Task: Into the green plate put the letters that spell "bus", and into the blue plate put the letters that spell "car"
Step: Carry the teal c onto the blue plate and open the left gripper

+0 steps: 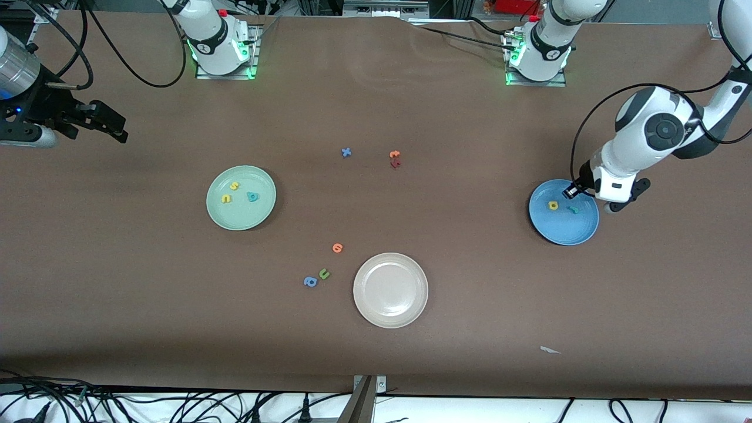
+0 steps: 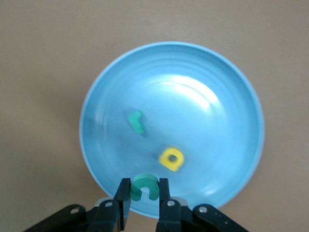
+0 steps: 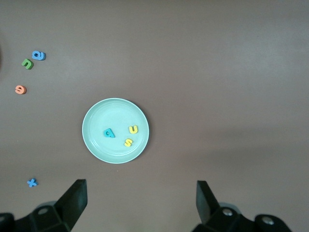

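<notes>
The blue plate [image 1: 567,232] [image 2: 203,121] lies toward the left arm's end of the table and holds a yellow a [image 1: 553,205] [image 2: 172,158] and a teal-green r [image 1: 573,209] [image 2: 136,121]. My left gripper [image 1: 573,191] [image 2: 145,191] hangs over that plate's rim, shut on a teal c [image 2: 145,185]. The green plate [image 1: 247,217] [image 3: 104,116] holds a yellow s [image 1: 234,186] [image 3: 128,142], a yellow u [image 1: 227,199] [image 3: 133,129] and a teal-blue b [image 1: 253,197] [image 3: 109,133]. My right gripper [image 1: 117,130] [image 3: 142,203] waits open and empty, high at the right arm's end of the table.
A beige-white plate [image 1: 390,311] sits nearest the front camera. Beside it lie an orange letter [image 1: 337,248], an olive-green u [image 1: 324,274] and a blue a [image 1: 310,282]. A blue x [image 1: 346,153], an orange letter [image 1: 395,154] and a red letter [image 1: 395,164] lie mid-table.
</notes>
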Robot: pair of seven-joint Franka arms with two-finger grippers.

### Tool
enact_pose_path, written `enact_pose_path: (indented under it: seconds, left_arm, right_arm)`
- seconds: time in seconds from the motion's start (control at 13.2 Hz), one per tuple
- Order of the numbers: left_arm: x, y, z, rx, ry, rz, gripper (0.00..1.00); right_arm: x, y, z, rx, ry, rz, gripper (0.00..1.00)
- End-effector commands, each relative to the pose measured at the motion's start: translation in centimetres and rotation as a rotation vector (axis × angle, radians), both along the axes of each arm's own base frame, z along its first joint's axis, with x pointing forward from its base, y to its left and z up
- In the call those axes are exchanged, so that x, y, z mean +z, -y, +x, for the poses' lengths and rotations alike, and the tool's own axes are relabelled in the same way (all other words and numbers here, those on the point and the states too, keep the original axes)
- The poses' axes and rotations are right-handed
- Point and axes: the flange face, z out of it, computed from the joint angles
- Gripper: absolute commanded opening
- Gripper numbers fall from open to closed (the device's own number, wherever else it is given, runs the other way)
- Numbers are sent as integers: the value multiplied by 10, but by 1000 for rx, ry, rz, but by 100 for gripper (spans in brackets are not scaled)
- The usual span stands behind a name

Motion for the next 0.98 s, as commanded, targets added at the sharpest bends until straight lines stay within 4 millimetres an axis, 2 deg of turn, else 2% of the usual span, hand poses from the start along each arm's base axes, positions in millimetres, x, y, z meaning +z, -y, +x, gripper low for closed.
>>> enact_pose_path:
  seconds: [0.0,0.08,0.23,0.3,0.45,0.68,0.91]
  left_arm:
    - [1,-14,11,-28,11,37,69]
    - [4,-17,14,-37,17,40,78]
    - [10,-25,22,-41,34,42,82]
    - [17,-28,29,-38,40,51,88]
    - [33,-22,47,-91,22,92,96]
    - [64,-20,81,-138,-1,155,99]
    - [75,-23,112,-163,-21,200,99]
  right_arm:
    - [5,6,1,0,-7,2,100]
    - [4,11,1,-10,-13,2,100]
    - [4,10,1,-8,-13,2,100]
    - [4,11,1,-10,-13,1,100]
    - [4,11,1,-8,-13,1,100]
    - [4,11,1,-8,-13,1,100]
    - [5,11,1,-8,-12,1,100]
